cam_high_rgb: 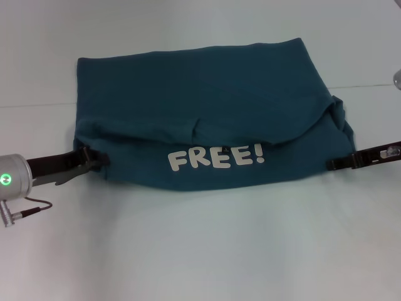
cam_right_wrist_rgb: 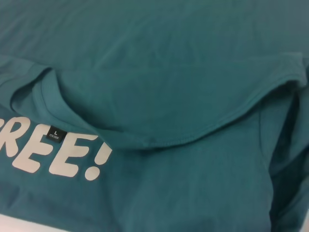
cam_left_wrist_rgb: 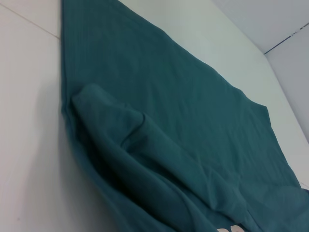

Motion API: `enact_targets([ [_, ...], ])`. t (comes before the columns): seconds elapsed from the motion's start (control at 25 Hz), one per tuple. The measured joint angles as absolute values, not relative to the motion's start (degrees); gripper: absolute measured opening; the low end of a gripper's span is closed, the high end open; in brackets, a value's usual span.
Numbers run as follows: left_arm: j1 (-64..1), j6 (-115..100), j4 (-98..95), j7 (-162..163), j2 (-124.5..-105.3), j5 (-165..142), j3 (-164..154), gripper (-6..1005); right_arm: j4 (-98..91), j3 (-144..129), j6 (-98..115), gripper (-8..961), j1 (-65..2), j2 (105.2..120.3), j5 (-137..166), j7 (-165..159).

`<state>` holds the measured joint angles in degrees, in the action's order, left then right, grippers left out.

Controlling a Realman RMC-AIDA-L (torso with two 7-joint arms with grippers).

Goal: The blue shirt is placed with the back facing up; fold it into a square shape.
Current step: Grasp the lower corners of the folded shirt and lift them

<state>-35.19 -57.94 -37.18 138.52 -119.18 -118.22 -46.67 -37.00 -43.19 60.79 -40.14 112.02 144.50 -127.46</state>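
White table point(cam_high_rgb: 200, 251), blue shirt point(cam_high_rgb: 207, 94) edge-folded

Bare white table point(cam_high_rgb: 200, 251) lies open around the blue shirt point(cam_high_rgb: 207, 88), the only obstacle

Left gripper point(cam_high_rgb: 94, 160) tips at blue shirt point(cam_high_rgb: 200, 88) edge; jaws nearly shut. Right gripper point(cam_high_rgb: 335, 163) tips visible at shirt's opposite edge. Neither wrist view shows own fingers. Lettering point(cam_right_wrist_rgb: 53, 150) cut off at right wrist view's edge. Collar tag point(cam_right_wrist_rgb: 56, 134) print below "L" too small.
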Motion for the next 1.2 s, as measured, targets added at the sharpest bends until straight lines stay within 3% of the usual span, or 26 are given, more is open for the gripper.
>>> enact_targets([
  [0.28,-35.2,-57.9,-37.1,138.5,-119.18,-118.2,-46.7,49,-37.2,-42.8,60.9,596,-40.0,111.74,144.2,-129.0],
  [0.36,-35.2,-57.9,-37.1,138.5,-119.18,-118.2,-46.7,49,-37.2,-42.8,60.8,357,-40.0,111.69,144.2,-129.2],
  [1.0,-35.2,-59.6,-37.2,138.6,-118.94,-118.6,-46.7,48,-37.3,-42.8,61.6,-1,-40.0,111.3,144.3,-130.9],
  [1.2,-34.4,-68.8,-38.7,139.7,-117.44,-119.7,-46.7,48,-43.4,-43.1,72.9,5,-39.1,111.13,147.3,-134.9],
])
